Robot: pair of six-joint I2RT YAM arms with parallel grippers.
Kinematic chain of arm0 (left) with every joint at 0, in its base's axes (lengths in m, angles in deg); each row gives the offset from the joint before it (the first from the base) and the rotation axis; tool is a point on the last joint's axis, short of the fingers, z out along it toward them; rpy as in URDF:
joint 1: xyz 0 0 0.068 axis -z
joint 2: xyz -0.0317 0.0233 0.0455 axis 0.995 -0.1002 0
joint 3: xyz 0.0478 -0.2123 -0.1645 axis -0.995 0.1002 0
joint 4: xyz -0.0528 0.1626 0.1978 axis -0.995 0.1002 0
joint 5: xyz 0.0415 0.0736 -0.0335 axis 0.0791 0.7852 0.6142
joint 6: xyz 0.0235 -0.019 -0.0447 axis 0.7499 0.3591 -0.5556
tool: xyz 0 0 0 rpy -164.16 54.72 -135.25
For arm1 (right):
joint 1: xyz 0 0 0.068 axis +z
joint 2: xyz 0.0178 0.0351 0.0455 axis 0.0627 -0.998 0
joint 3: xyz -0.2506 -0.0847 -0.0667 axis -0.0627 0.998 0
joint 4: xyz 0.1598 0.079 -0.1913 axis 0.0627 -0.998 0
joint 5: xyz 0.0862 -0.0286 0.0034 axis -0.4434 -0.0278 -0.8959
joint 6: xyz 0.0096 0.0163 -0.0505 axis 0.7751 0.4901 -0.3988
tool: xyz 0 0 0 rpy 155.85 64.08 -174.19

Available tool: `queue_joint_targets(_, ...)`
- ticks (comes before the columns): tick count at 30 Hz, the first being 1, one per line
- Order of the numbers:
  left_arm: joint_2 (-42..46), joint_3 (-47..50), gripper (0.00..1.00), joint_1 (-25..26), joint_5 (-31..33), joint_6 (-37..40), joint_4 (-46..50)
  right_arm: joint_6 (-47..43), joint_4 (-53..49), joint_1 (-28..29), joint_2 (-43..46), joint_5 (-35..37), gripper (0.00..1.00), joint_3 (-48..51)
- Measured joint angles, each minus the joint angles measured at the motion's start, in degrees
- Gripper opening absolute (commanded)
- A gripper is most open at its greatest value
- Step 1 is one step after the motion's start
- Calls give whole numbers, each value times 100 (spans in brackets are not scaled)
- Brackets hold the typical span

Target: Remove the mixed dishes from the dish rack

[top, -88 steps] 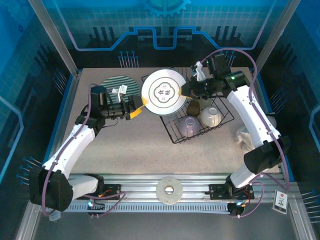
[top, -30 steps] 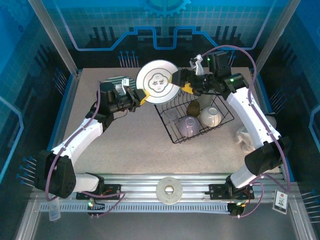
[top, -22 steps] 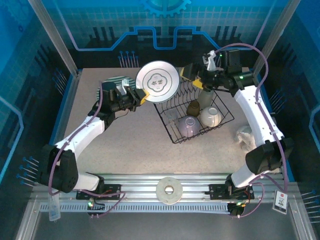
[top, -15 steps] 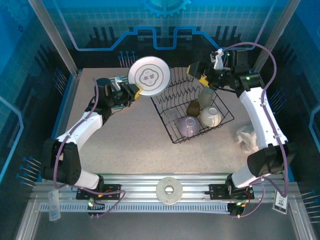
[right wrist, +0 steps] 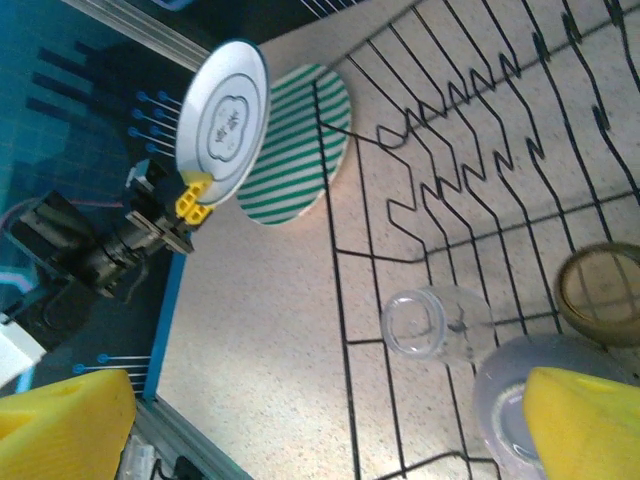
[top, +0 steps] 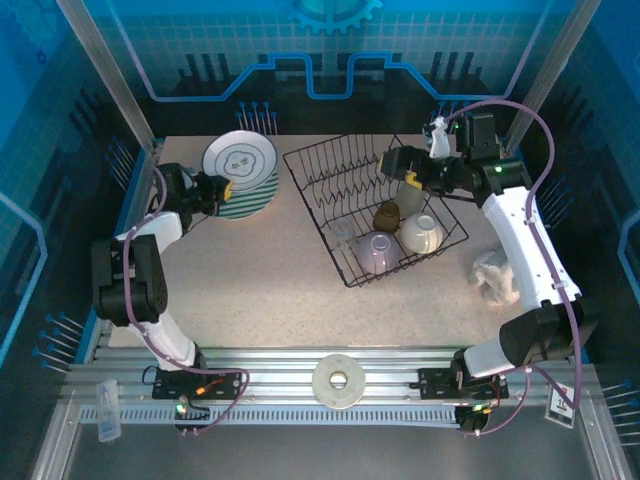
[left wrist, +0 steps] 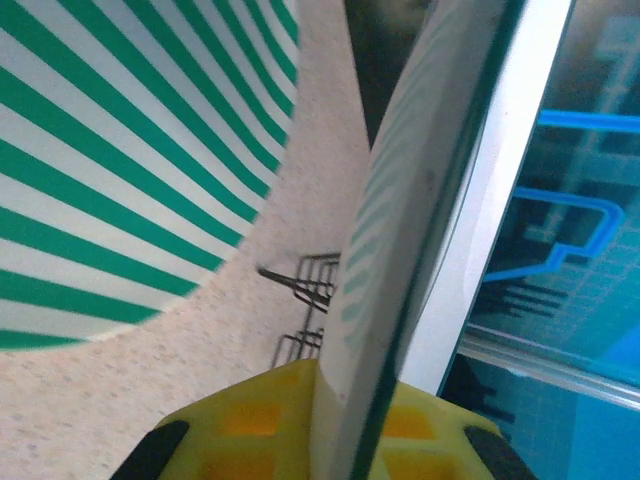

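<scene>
No writing can be read. The white plate with a dark rim (top: 240, 158) bears a dark lobed motif at its centre, and a small tag (top: 560, 399) on the near right rail has print too small to make out.

The left gripper (top: 215, 188) is clamped on the near edge of that plate. It holds the plate tilted at the far left of the table, over the green-and-white striped plate (top: 258, 196), which lies flat. In the left wrist view the plate (left wrist: 400, 250) stands edge-on between the yellow fingers (left wrist: 250, 420). Whether it touches the striped plate (left wrist: 100, 180) cannot be told.

The right gripper (top: 398, 165) hangs over the far side of the black wire dish rack (top: 330, 170), its jaws wide apart and holding nothing.

In the rack are a pale tumbler (right wrist: 435, 325) on its side, a small brown cup (top: 388, 215), a cream bowl (top: 422, 232) and a lavender cup (top: 375, 252).
</scene>
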Motion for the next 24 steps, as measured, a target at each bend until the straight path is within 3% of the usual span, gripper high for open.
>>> queue_joint_targets(24,-1506,-1014,0,-258,-52,636,813,-365,-498,11,197,365,100,177)
